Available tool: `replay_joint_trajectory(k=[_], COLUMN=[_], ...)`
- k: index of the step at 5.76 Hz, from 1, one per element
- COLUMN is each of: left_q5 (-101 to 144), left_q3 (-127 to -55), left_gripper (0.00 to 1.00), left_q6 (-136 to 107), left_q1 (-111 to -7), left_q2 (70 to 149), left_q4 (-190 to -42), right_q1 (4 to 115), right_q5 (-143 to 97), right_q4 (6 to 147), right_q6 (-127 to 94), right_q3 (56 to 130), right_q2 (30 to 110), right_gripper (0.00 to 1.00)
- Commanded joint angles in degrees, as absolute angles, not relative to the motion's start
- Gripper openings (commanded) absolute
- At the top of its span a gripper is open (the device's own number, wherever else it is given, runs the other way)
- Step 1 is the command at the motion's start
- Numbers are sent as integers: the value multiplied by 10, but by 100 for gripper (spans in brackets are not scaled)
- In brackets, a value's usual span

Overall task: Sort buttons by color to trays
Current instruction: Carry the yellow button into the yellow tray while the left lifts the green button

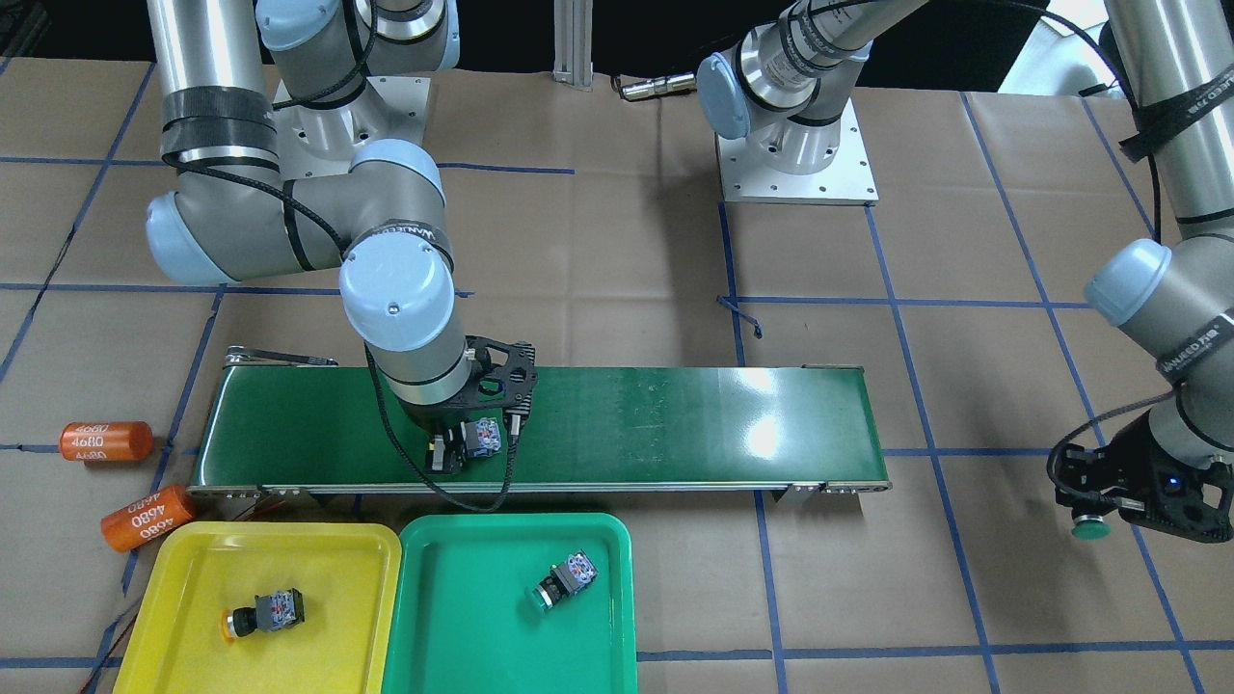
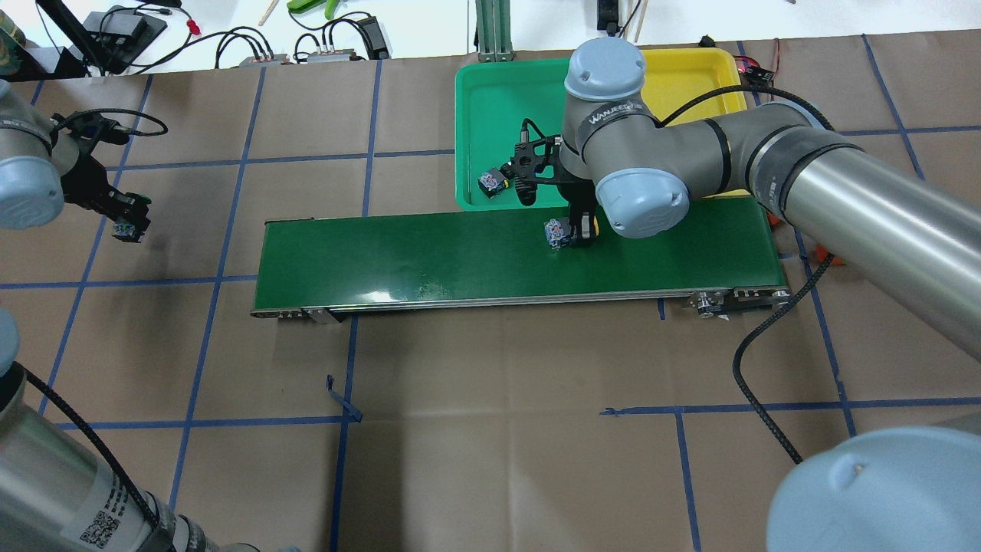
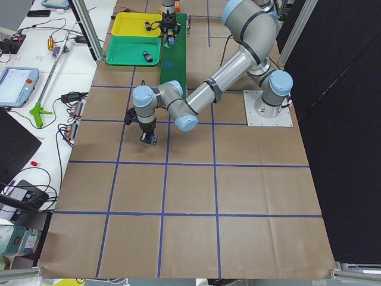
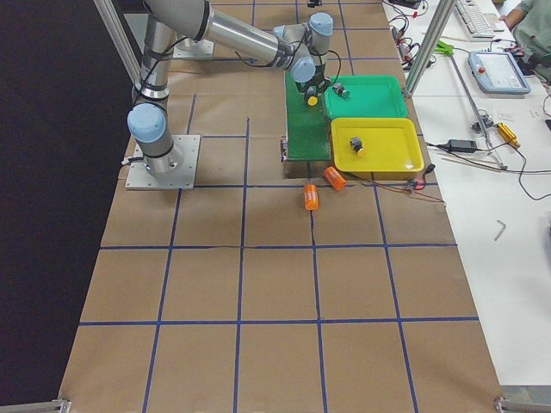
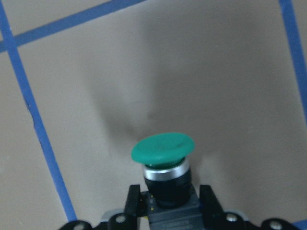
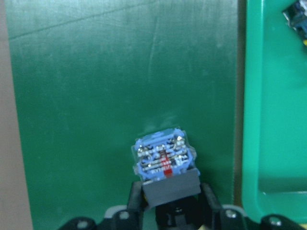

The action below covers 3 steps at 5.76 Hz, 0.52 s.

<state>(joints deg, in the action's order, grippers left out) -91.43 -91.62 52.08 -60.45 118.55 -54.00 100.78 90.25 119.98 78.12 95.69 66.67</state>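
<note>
**Both claws loaded, one button already in each tray**

The paper-covered desk (image 1: 617, 241) carries a long dark-green conveyor belt (image 1: 675, 424) across its middle. The right arm (image 1: 289, 222) reaches from its base out over the belt, its forearm low and level and its wrist turned straight down. The left arm (image 1: 1157, 280) folds outward past the belt's far end, its wrist also pointing down over bare paper, well apart from the belt.

The yellow tray (image 1: 183, 569) and green tray (image 1: 617, 569) sit side by side, rims touching, just beside the belt's operator edge.

The right claw (image 2: 573, 234) is closed on the gripped yellow button (image 2: 558, 232), held low at the belt's surface with its blue terminal end pointing away from the wrist. The left claw (image 5: 169, 203) is clamped round the body of the gripped green button (image 5: 163, 147), cap facing sideways.

The loose yellow button (image 1: 262, 614) lies on its side in the yellow tray; the loose green button (image 1: 567, 582) lies on its side in the green tray.
</note>
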Motion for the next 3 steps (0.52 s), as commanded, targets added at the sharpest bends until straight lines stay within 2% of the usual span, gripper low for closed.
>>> replay_joint_trajectory(k=[1, 3], left_q5=[-914, -904], left_q3=[-926, -931], left_gripper=[0, 1], left_q6=[691, 886], left_q1=[-674, -745], left_q2=[1123, 1107], left_q4=[-581, -598], right_q1=[959, 903], right_q5=[932, 930], right_q4=[1186, 1226], right_q6=[847, 939], right_q3=[937, 877], right_q2=[711, 667], right_gripper=[22, 22])
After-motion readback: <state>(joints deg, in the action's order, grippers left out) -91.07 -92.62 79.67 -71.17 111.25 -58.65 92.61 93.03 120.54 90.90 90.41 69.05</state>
